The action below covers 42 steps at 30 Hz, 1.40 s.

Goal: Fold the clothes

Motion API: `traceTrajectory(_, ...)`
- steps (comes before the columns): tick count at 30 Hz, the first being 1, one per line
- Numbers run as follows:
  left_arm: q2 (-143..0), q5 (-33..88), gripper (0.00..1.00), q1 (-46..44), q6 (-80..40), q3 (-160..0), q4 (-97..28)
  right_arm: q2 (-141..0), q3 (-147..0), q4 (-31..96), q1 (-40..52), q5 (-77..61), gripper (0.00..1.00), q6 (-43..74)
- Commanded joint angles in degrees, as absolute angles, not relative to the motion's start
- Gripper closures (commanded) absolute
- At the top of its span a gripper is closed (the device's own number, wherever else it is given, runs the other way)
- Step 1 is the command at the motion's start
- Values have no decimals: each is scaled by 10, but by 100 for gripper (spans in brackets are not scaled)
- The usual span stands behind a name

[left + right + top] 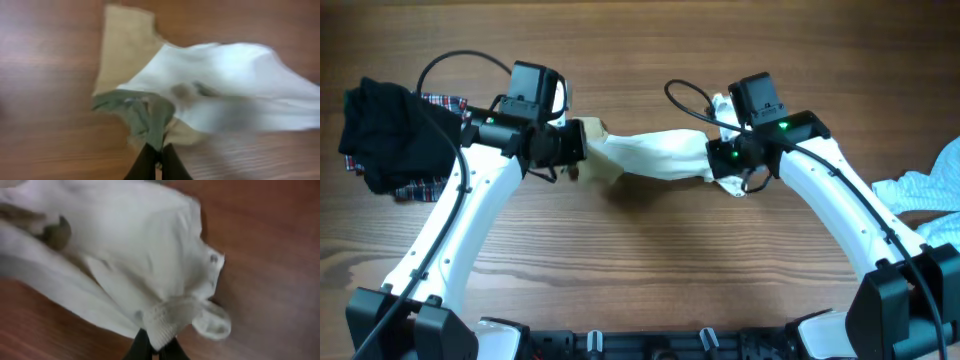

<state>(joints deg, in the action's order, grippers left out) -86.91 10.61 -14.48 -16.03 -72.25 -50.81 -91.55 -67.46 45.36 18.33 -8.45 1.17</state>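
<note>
The white T-shirt [655, 155] with a khaki-tan sleeve [592, 132] hangs stretched between my two grippers above the middle of the table. My left gripper [572, 148] is shut on its left end; the left wrist view shows the fingers [157, 156] pinching a green-grey fold, with the tan sleeve [122, 45] and white body [235, 80] beyond. My right gripper [720, 160] is shut on its right end; the right wrist view shows the fingers [156, 347] pinching a ribbed white hem of the shirt [130, 240].
A pile of black [390, 135] and red-plaid [445, 102] clothes lies at the far left. A pale-blue garment [932, 185] lies at the right edge. Bare wooden table [650, 270] lies below the shirt.
</note>
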Motion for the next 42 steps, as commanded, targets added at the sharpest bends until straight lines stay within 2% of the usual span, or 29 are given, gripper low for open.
traceTrajectory(1, -858, 190, 96, -141, -150, -748, -433, -901, -704, 408, 183, -68, 96, 5)
traceTrajectory(4, -858, 190, 96, -137, -150, -780, -331, -900, -758, 389, 172, -45, 96, 15)
traceTrajectory(7, -858, 174, 96, -136, -150, -781, -326, -900, -764, 396, 171, -27, 96, 15)
traceTrajectory(10, -858, 166, 96, -113, -145, -796, -244, -900, -777, 362, 167, 52, 96, 15)
traceTrajectory(15, -858, 186, 96, -98, -149, -822, -135, -900, -800, 328, 121, 39, 96, 17)
traceTrajectory(19, -858, 229, 96, -99, -159, -822, -153, -900, -800, 326, 117, 38, 96, 16)
traceTrajectory(24, -866, 214, 96, -99, -138, -822, -199, -900, -800, 315, 117, 10, 96, 15)
traceTrajectory(31, -949, 222, 96, -98, -139, -822, -115, -906, -800, 266, 117, 10, 96, 47)
traceTrajectory(35, -959, 247, 96, -98, -138, -822, -204, -907, -800, 392, 117, -63, 96, 75)
traceTrajectory(40, -959, 245, 96, -98, -137, -822, -452, -907, -800, 604, 117, -170, 95, 48)
traceTrajectory(41, -959, 243, 91, -98, -137, -822, -487, -907, -800, 629, 117, -182, 88, 31)
traceTrajectory(42, -959, 237, 75, -98, -137, -822, -525, -907, -800, 655, 117, -188, 74, 14)
